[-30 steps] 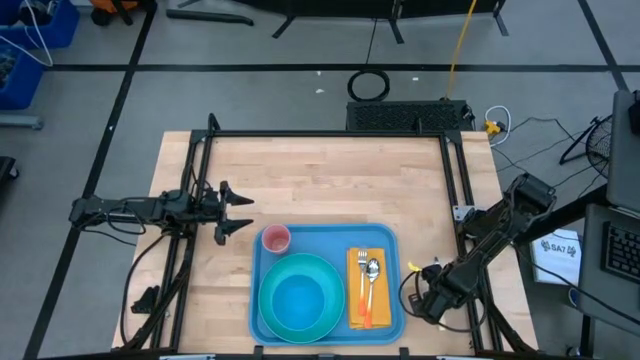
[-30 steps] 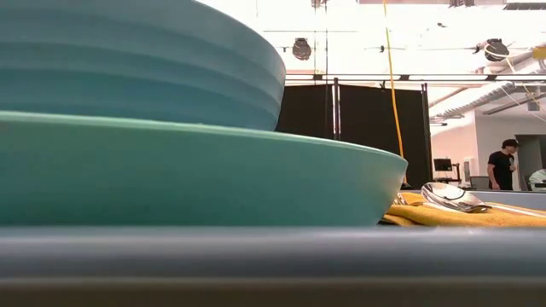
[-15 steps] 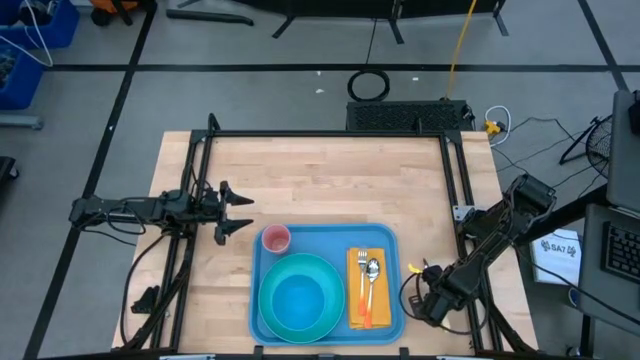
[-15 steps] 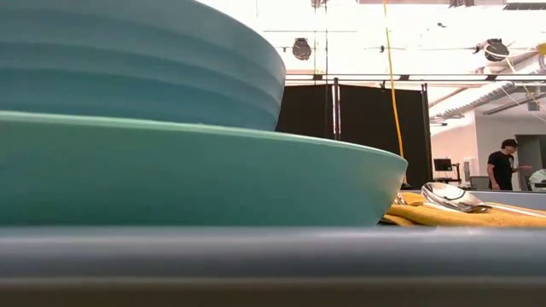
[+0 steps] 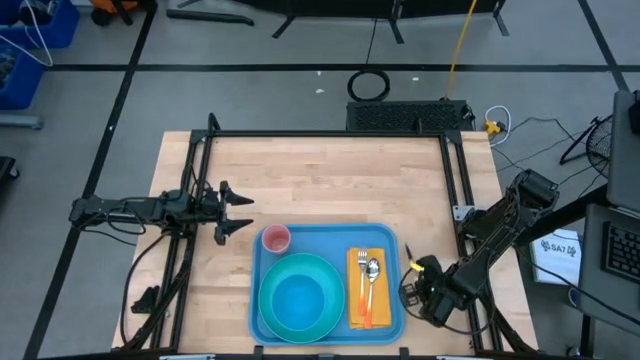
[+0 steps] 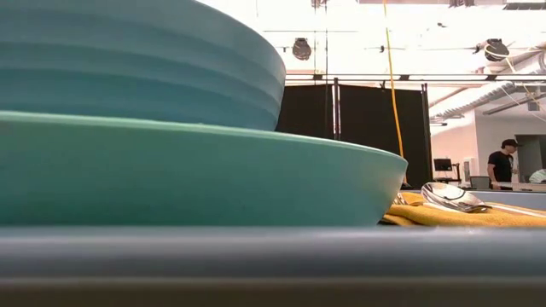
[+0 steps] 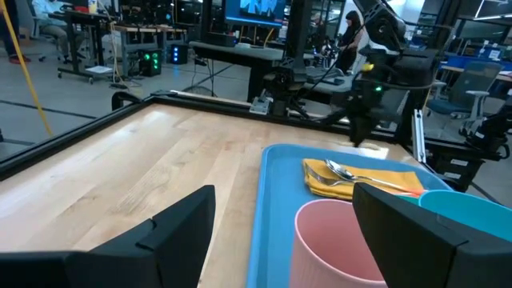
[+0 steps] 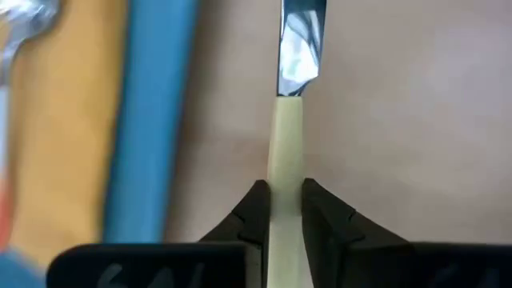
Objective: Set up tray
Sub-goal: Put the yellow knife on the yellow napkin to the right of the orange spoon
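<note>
The light-blue tray lies at the table's near edge. It carries a blue bowl on a teal plate, a pink cup, and a yellow napkin with a fork and a spoon on it. Just right of the tray, my right gripper is shut on a knife with a pale handle and a metal blade. My left gripper waits open at the table's left, level, facing the cup. My right gripper pinches the knife's pale handle between its two fingers. The knife lies roughly level, across the fingers, with the blade at the end away from the gripper. Whether the blade's tip touches the table, I cannot tell.
Bare wooden table stretches beyond the tray to the far edge. A black frame rail runs round the table. A narrow strip of table lies between the tray's right rim and the frame. A person stands far off in the room.
My right gripper has risen a little beside the tray's right rim, shifted slightly toward the tray and tipped at the wrist. The things on the tray have kept their places.
</note>
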You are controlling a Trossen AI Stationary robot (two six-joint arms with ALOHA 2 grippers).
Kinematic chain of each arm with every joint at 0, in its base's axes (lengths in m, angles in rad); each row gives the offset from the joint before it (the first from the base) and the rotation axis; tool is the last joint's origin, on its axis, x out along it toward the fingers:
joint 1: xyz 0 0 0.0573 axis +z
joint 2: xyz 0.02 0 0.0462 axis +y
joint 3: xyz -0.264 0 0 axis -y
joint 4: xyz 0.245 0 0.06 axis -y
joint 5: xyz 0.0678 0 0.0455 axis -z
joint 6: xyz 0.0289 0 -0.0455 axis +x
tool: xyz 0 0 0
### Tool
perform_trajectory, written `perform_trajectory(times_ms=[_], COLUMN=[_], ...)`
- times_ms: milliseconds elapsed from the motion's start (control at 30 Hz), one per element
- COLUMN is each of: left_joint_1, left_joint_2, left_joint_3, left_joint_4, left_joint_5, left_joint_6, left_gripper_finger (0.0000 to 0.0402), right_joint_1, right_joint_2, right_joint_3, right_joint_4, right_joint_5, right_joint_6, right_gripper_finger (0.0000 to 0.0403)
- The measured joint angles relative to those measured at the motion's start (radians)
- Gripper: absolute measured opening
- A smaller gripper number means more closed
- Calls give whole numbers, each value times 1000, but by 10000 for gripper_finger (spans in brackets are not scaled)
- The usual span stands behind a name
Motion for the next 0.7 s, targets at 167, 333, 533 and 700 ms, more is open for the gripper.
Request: perform_trajectory(times_ms=[167,333,533,700], left_joint_1=[0,0,0,0], left_joint_2=[0,0,0,0], left_joint_3=[0,0,0,0], left_joint_4=[0,0,0,0], left_joint_5=[0,0,0,0], left_joint_6=[0,0,0,0], left_gripper_finger=[301,301,301,301], right_joint_1=[0,-3,-46,-85], right_joint_2=[1,1,53,122], right_joint_3=[55,76,76,76], right_joint_4=[-9,105,262,367], right_joint_5=[150,301,368,328], right_joint_6=[-7,-43,-108,-161], right_gripper_finger=[36,36,36,36])
